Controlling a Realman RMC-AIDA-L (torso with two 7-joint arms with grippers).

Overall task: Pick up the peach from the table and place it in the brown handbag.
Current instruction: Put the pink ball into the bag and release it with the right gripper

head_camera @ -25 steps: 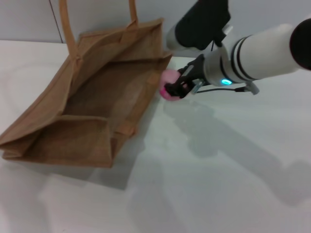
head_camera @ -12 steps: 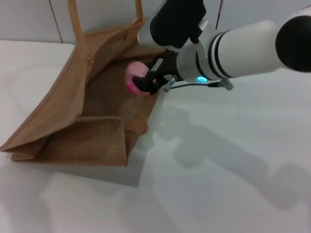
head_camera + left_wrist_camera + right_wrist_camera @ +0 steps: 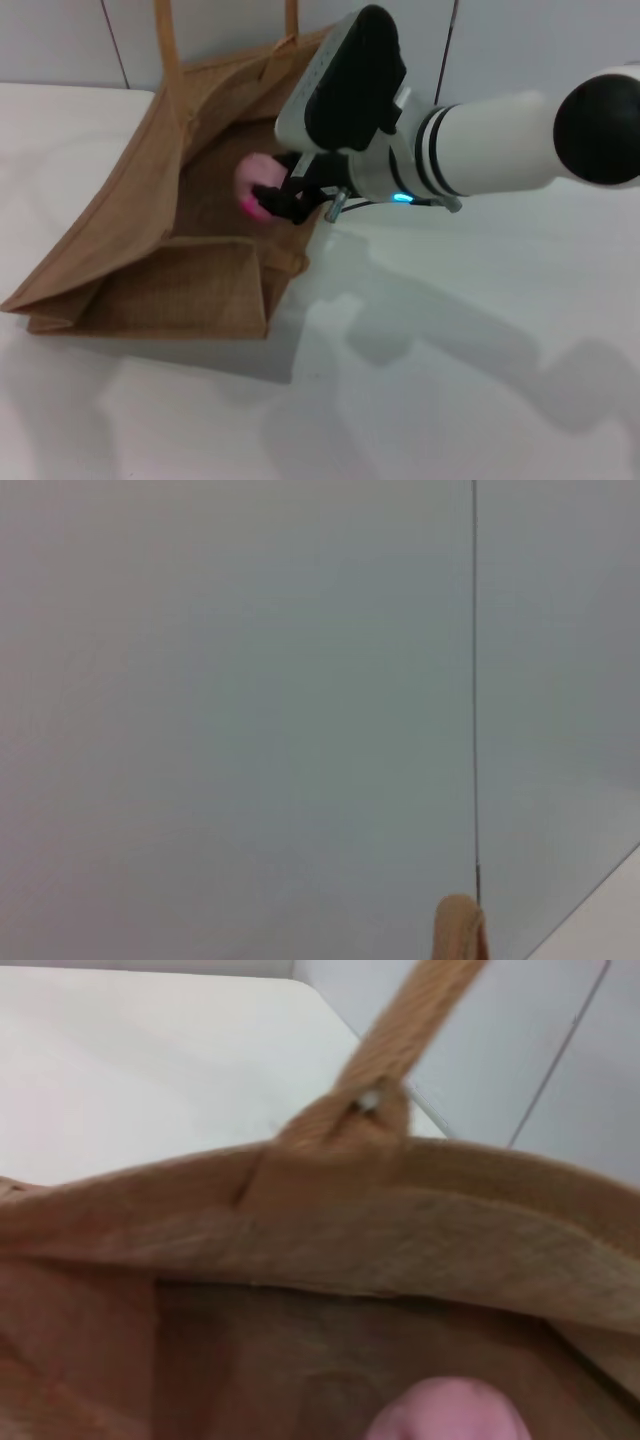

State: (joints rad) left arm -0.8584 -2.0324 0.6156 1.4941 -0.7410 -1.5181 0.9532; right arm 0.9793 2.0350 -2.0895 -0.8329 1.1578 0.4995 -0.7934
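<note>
Your right gripper (image 3: pixel 285 198) has its fingers clamped on the peach (image 3: pixel 252 183), holding it just inside the open mouth of the brown handbag (image 3: pixel 170 280), past the bag's right rim. The bag lies open on the white bench (image 3: pixel 480 360), handles at the far end. You have bare bench to the right and near side of the bag. From the right wrist, the peach (image 3: pixel 450 1412) sits below the far rim and handle (image 3: pixel 400 1030). Your left gripper is out of view.

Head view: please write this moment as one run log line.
right gripper: shut on peach | peach: over open mouth of brown handbag, not released | handbag: on table | left gripper: out of view
</note>
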